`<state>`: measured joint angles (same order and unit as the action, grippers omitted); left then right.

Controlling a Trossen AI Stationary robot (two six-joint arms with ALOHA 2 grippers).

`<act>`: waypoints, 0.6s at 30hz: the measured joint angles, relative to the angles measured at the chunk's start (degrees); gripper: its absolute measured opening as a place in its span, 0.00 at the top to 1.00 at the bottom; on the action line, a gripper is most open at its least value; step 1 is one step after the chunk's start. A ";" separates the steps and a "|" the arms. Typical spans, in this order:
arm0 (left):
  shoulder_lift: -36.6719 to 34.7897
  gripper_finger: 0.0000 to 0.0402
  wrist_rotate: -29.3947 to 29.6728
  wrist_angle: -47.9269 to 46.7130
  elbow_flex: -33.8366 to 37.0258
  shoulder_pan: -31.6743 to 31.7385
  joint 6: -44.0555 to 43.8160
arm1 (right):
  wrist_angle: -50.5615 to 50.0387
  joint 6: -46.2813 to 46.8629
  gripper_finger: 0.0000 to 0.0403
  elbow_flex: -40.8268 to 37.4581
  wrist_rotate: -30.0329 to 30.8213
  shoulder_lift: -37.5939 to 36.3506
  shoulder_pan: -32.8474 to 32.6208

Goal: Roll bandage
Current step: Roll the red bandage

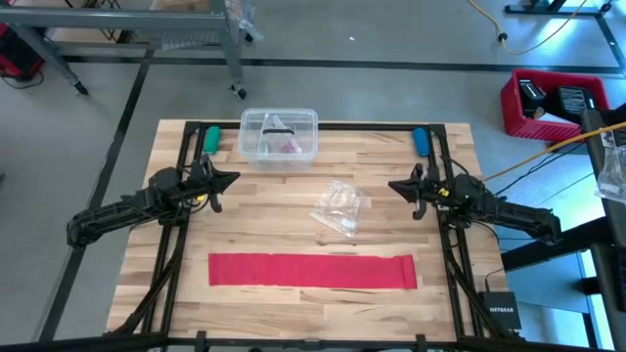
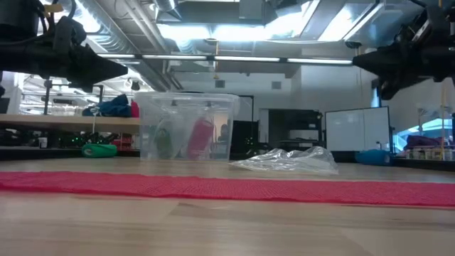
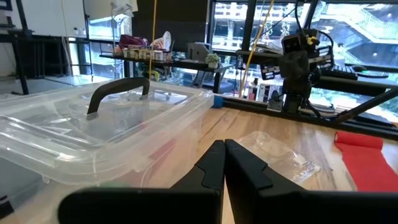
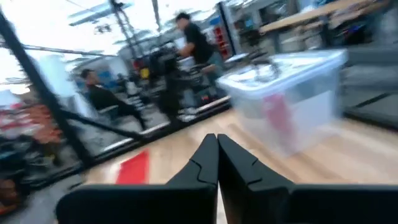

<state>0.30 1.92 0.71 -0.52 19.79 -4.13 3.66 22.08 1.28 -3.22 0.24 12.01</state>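
Haven't started rolling – the bandage point(image 1: 313, 270) lies flat, full length, along the bench's point(image 1: 245, 215) near edge. My left gripper point(image 1: 229, 179) and right gripper point(image 1: 395, 186) hover well back, fingers together. Next I'd open up and reach one end. Plastic wrapper point(image 1: 340, 207) and clear box point(image 1: 279, 136) sit behind, not blocking.

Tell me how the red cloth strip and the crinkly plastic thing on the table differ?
The bandage is red-pink, opaque cloth; the plastic wrapper is clear. The bandage lies flat and stretched out long near the table's front edge; the wrapper is crumpled into a small heap nearer the middle, between the bandage and the clear box. Both rest on the wooden table, untouched by either gripper.
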 joint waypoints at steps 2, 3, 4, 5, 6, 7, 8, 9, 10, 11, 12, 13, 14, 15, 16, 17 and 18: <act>0.00 0.99 0.01 0.01 0.00 -0.02 0.03 | 1.11 0.28 0.99 -0.02 0.55 0.02 -0.02; 0.00 0.99 0.02 0.01 0.00 -0.01 0.03 | 2.16 0.35 0.99 -0.01 1.58 0.00 -0.02; 0.00 0.99 0.02 0.00 -0.01 -0.01 0.03 | 3.13 0.82 0.99 0.00 2.72 -0.01 -0.02; 0.00 0.99 0.01 0.01 0.00 -0.01 -0.08 | 4.28 1.71 0.99 0.00 3.85 0.01 -0.02; 0.00 0.99 0.00 0.02 -0.02 -0.02 -0.39 | 5.96 2.03 0.99 0.00 4.71 0.03 0.00; 0.00 0.99 0.00 0.02 -0.01 -0.02 -0.94 | 8.40 2.08 0.99 0.00 5.48 0.01 -0.02; 0.00 0.99 0.01 0.01 -0.01 -0.02 -1.75 | 11.08 1.84 0.99 0.00 6.07 0.17 0.00; 0.00 0.99 0.00 0.02 -0.02 -0.02 -3.07 | 13.83 1.49 0.99 0.02 6.16 0.47 0.00; 0.00 0.99 0.07 0.20 0.00 -0.01 -3.29 | 16.09 0.84 0.99 0.08 5.94 0.73 0.00; 0.00 0.99 0.56 0.41 0.03 0.08 -2.80 | 17.36 -0.22 0.99 0.53 5.36 1.04 0.00; 0.00 0.99 1.07 0.98 0.05 0.12 -2.02 | 17.64 -1.44 0.99 1.62 5.03 1.50 0.00; 0.00 0.99 1.20 1.95 0.05 0.16 -1.44 | 17.14 -2.53 0.99 3.09 4.92 2.22 0.00; -0.01 0.99 1.23 3.21 0.05 0.16 -1.41 | 15.97 -3.35 0.99 4.80 4.90 3.23 0.00; -0.02 0.99 1.28 4.33 0.05 0.16 -1.43 | 14.03 -4.46 0.99 6.63 4.92 4.57 0.00; -0.02 0.99 1.29 4.91 0.05 0.16 -1.43 | 11.84 -5.31 0.99 8.49 4.91 6.15 0.00; -0.02 0.99 1.29 5.05 0.05 0.16 -1.43 | 9.60 -5.97 0.99 10.45 4.86 8.00 0.00; -0.02 0.99 1.31 5.22 0.05 0.14 -1.43 | 7.45 -6.37 0.99 12.78 4.76 10.13 0.00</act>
<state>0.27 3.22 5.94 -0.47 19.92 -5.56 11.11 15.70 14.05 1.53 10.37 12.01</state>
